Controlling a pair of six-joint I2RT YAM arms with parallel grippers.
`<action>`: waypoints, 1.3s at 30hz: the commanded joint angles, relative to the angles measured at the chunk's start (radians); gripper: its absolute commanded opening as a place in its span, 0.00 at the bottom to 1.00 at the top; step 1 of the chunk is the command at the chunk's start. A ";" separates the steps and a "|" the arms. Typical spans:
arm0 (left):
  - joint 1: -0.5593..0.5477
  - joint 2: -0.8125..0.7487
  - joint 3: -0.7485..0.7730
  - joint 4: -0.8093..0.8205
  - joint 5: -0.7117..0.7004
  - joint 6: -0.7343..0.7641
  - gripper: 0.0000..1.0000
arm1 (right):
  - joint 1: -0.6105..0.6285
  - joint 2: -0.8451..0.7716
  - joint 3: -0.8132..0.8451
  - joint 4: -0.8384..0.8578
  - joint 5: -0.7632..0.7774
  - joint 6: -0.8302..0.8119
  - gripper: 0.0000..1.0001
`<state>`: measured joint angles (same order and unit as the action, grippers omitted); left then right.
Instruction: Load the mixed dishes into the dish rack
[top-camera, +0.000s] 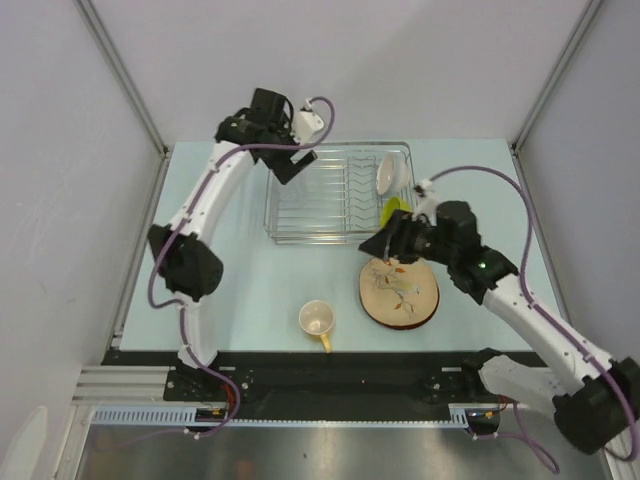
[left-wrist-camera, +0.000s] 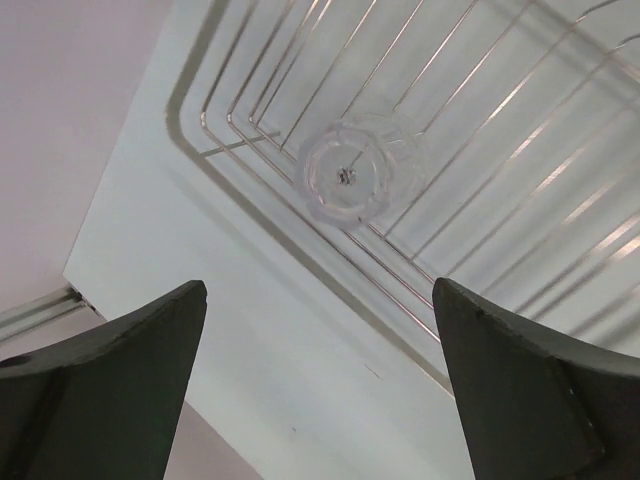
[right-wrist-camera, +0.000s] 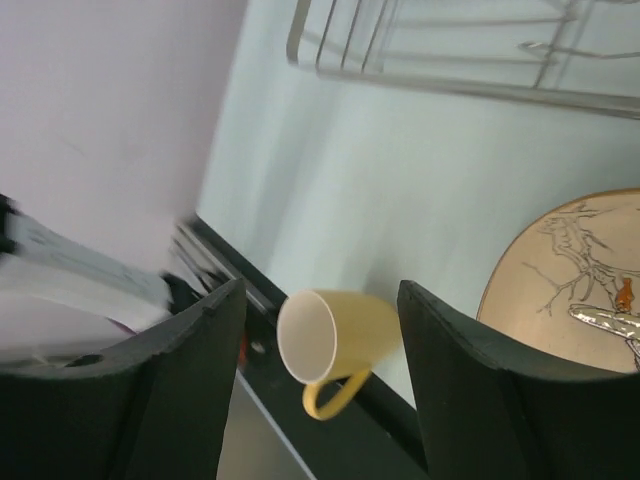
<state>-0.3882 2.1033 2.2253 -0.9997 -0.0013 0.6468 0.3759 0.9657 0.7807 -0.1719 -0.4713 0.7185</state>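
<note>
The left pincer (left-wrist-camera: 318, 288) hangs spread wide over the small clear glass (left-wrist-camera: 345, 178), which sits in a corner of the chrome wire dish rack (top-camera: 268, 225). The right pincer (right-wrist-camera: 320, 288) — jaws apart, empty — hovers over the edge of the round wooden leaf-patterned plate (top-camera: 405, 295) on the desk (top-camera: 250, 280), with the yellow-orange handled mug (top-camera: 317, 320) nearby.

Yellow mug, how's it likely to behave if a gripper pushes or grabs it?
The mug looks rigid and smooth, so it may slip in a pinch. Its handle sticks out one side, so a push would probably spin it. Empty, it likely slides easily.
</note>
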 joint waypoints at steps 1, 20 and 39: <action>0.048 -0.308 -0.093 -0.042 0.188 -0.125 1.00 | 0.317 0.118 0.202 -0.319 0.308 -0.310 0.68; 0.140 -0.838 -0.840 0.067 0.527 -0.368 1.00 | 0.710 0.352 0.311 -0.453 0.513 -0.346 0.61; 0.153 -0.848 -0.820 0.067 0.560 -0.368 1.00 | 0.702 0.562 0.328 -0.313 0.445 -0.356 0.53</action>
<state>-0.2531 1.2766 1.3640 -0.9474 0.5083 0.2871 1.0855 1.4925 1.0706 -0.5350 -0.0219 0.3840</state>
